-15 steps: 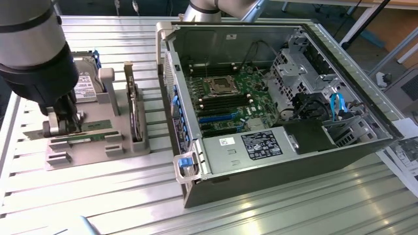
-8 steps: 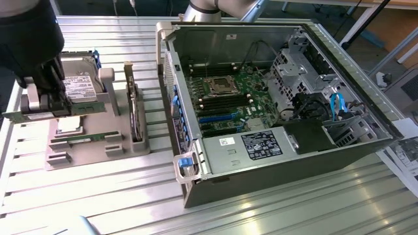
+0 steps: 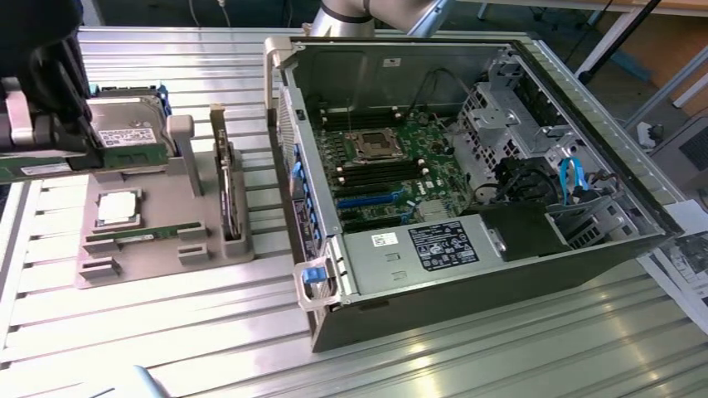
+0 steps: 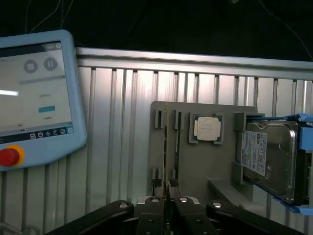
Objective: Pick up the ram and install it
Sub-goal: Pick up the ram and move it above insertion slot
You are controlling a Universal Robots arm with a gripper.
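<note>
Green ram (image 3: 45, 168) clamped edge-on in claw (image 4: 167, 197), jaws nearly closed.

**Layout.** On the desk (image 3: 166, 332) you find the holder tray (image 3: 155, 257) at the exterior view's left and the opened computer case (image 3: 465, 274) at its right, set apart. On the tray, the hard drive (image 3: 128, 124) lies at the far end, the processor chip (image 3: 116, 207) nearer, and a second stick (image 3: 144, 235) nearer still. The expansion card (image 3: 229, 191) stands on edge along the side facing the case. The motherboard (image 3: 387, 166) lies inside the case. The ram (image 3: 45, 168) sits between the jaws of the gripper (image 4: 167, 198), over the tray. The pendant (image 4: 34, 98) lies beyond the tray's end opposite the hard drive.
</note>
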